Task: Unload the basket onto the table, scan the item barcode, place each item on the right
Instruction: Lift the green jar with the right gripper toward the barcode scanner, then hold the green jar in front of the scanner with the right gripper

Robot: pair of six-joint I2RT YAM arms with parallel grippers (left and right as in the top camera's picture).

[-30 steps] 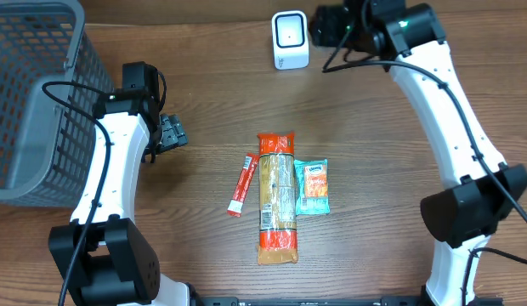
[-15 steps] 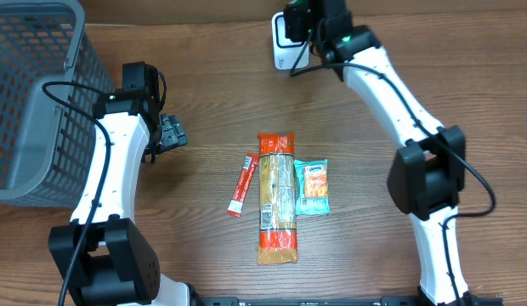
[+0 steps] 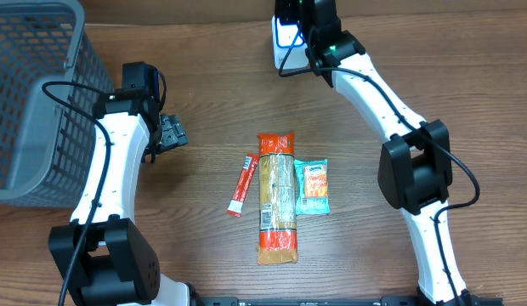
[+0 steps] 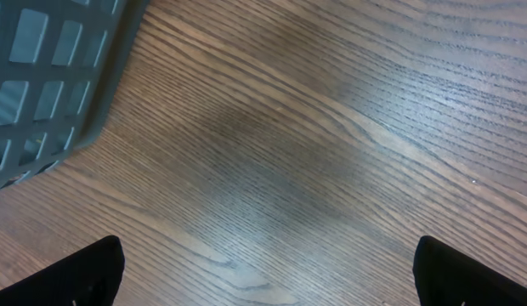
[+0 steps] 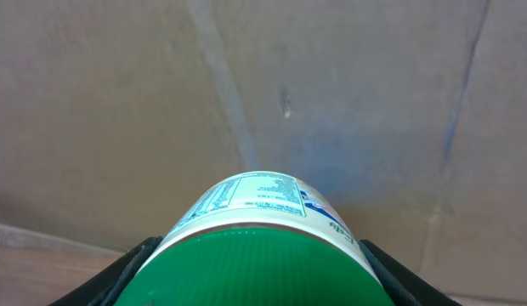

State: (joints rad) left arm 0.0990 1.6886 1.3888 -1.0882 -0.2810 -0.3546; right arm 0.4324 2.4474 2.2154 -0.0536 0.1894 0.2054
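You'll find a grey mesh basket [image 3: 30, 93] at the tabletop's [image 3: 204, 102] left edge. At the centre, a red sachet [image 3: 240, 184], a long orange packet [image 3: 276, 200] and a teal packet [image 3: 312, 187] lie side by side.

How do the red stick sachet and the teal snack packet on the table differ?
The red stick sachet is narrow; the teal snack packet is much wider. The sachet lies tilted, left of the long orange package; the packet lies nearly straight, on its right. Both lie flat on the table.
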